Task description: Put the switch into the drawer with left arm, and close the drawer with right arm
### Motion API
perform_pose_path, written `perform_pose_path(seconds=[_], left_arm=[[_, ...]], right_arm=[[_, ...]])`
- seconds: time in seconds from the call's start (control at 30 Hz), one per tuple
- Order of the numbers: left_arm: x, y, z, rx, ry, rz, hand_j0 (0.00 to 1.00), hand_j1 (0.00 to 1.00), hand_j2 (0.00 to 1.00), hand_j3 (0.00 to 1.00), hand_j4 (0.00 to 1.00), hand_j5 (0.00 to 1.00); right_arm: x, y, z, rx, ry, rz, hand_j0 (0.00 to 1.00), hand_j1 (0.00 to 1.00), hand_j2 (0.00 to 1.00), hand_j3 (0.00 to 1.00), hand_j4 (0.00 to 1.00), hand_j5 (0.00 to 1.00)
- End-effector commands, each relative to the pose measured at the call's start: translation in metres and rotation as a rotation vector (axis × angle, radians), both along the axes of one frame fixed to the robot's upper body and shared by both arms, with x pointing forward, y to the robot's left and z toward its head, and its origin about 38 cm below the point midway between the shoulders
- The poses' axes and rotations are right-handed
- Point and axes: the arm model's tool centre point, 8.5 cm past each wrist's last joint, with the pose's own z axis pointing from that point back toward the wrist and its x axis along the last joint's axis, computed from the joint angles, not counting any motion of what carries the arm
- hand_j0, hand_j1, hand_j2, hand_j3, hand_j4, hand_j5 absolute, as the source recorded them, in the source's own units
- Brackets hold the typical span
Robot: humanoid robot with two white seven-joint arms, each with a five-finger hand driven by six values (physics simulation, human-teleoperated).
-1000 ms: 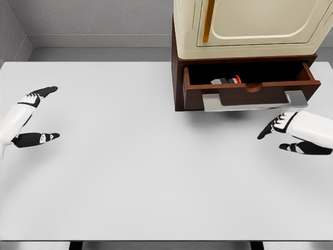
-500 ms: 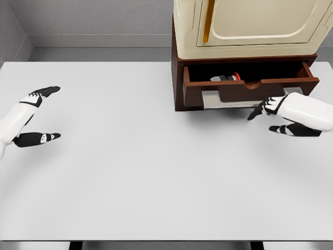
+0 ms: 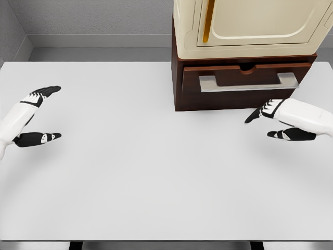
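The drawer (image 3: 244, 80) is almost shut in the dark-brown cabinet (image 3: 179, 99) now — front panel still sticking out slightly from the frame. Its flat silver handle (image 3: 248, 82) is running across the panel, two square ends and a thin bar between. Above it the cream-coloured upper unit (image 3: 250, 26) is standing on the cabinet, w/ a gold strip (image 3: 207, 21) running down its front.

The switch is nowhere on view — w/ the drawer almost closed, can't tell from this angle where it's lying.

Right hand (image 3: 278, 122) is hanging just in front of the cabinet, below and to the right of the handle, apart from the panel, not touching it. Fingers are relaxed and spread, black fingertips (image 3: 253, 115) pointing left, thumb sitting lower and separate; it's holding nothing. The white forearm is coming in from the right edge.

Left hand (image 3: 34, 117) is hovering over the far left of the white table (image 3: 130, 172), well apart from the cabinet. It's loose too: one set of black fingers (image 3: 44, 92) reaching up and right, the thumb lower down near the table surface, wide gap between them, nothing grasped. Its white forearm is entering at the left edge.

Table surface is lying plain white across the whole view, grey wall behind, the cabinet standing at the back right.
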Motion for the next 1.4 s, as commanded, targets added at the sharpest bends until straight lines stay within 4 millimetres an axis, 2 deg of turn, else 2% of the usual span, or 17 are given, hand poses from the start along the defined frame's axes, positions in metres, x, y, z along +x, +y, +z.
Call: perform_pose_path(seconds=[0.0,0.07,0.4,0.7,1.13,1.2,1.33,1.37], left_arm=[[0.0,0.0,0.002,-0.006,-0.005,-0.001,1.0,1.0,1.0,1.0,1.0,1.0],[0.0,-0.003,0.001,-0.017,-0.006,-0.002,1.0,1.0,1.0,1.0,1.0,1.0],[-0.001,-0.005,0.004,-0.015,-0.016,-0.008,1.0,1.0,1.0,1.0,1.0,1.0],[-0.001,-0.006,0.003,-0.016,-0.016,-0.008,1.0,1.0,1.0,1.0,1.0,1.0],[-0.001,-0.006,0.003,-0.016,-0.016,-0.008,1.0,1.0,1.0,1.0,1.0,1.0],[-0.001,-0.006,0.003,-0.016,-0.016,-0.008,1.0,1.0,1.0,1.0,1.0,1.0],[-0.002,-0.01,0.001,-0.029,-0.017,-0.009,1.0,1.0,1.0,1.0,1.0,1.0],[-0.005,-0.013,0.007,-0.022,-0.033,-0.018,1.0,1.0,1.0,1.0,1.0,1.0]], right_arm=[[0.002,-0.002,-0.002,0.006,0.006,-0.01,0.73,0.73,0.73,0.73,0.73,0.73],[0.004,-0.001,0.001,0.01,-0.005,-0.009,0.73,0.73,0.73,0.73,0.73,0.73],[0.022,-0.004,-0.009,0.047,0.0,-0.059,0.76,0.76,0.76,0.76,0.76,0.76],[0.033,0.014,-0.009,0.072,-0.008,-0.025,0.76,0.76,0.76,0.76,0.76,0.76],[0.047,0.019,-0.009,0.07,-0.013,-0.027,0.77,0.77,0.77,0.77,0.77,0.77],[0.045,0.015,-0.011,0.055,-0.007,-0.031,0.78,0.78,0.78,0.78,0.78,0.78],[0.032,-0.023,0.001,-0.05,0.004,-0.08,0.78,0.78,0.78,0.78,0.78,0.78],[0.028,-0.034,0.001,-0.077,0.019,-0.095,0.78,0.78,0.78,0.78,0.78,0.78]])
